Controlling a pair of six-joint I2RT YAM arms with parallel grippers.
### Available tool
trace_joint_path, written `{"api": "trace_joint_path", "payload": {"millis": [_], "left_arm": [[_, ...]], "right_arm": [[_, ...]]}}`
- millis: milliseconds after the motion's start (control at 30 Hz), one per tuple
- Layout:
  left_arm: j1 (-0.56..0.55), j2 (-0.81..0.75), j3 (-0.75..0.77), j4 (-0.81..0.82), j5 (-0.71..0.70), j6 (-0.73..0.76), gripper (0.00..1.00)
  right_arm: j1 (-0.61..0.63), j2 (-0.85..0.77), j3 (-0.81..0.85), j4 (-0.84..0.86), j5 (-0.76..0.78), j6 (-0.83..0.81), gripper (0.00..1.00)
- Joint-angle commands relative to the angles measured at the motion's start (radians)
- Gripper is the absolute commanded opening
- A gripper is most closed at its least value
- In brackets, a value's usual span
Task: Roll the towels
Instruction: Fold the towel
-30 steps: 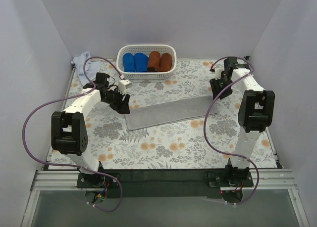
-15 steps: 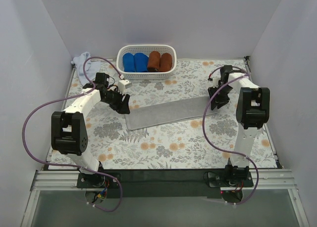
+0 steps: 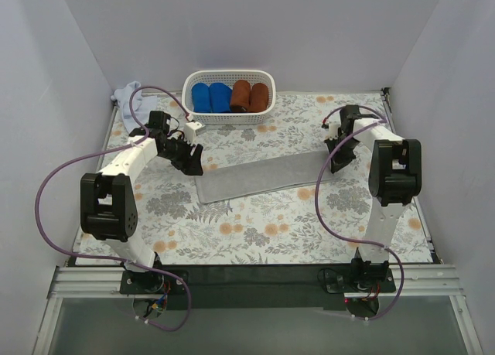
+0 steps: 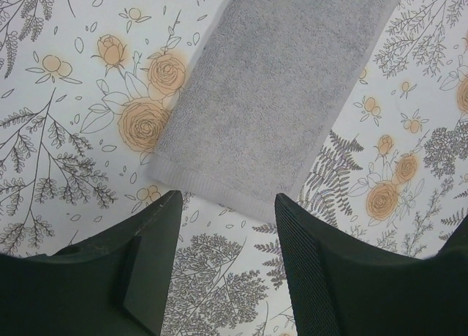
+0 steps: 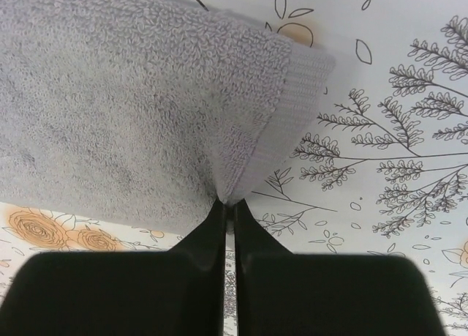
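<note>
Grey towel (image 3: 263, 177) spread flat, slightly slanted, on floral table cover (image 3: 255, 231). Left gripper (image 3: 195, 168) at towel's left end; right gripper (image 3: 335, 163) at its right end. Pale blue towel (image 3: 128, 97) crumpled in far left corner. White basket (image 3: 232, 117) at back holds blue rolls (image 3: 210, 97) and rust-brown rolls (image 3: 249, 96).

Tabletop (image 3: 255, 223): flat surface under white cloth printed with grey foliage and orange roses.
Walls (image 3: 309, 38): plain pale lavender-white panels at frame left, top, right.
Silver aluminium rail (image 3: 255, 287): lower frame edge.
Light: even, diffuse.
</note>
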Motion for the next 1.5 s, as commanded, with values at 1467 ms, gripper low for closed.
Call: {"api": "trace_joint_path", "payload": {"millis": [1467], "left_arm": [[-0.004, -0.005, 0.040, -0.014, 0.017, -0.019, 0.64]], "right_arm": [[0.220, 0.018, 0.152, -0.178, -0.303, 0.005, 0.01]]}}
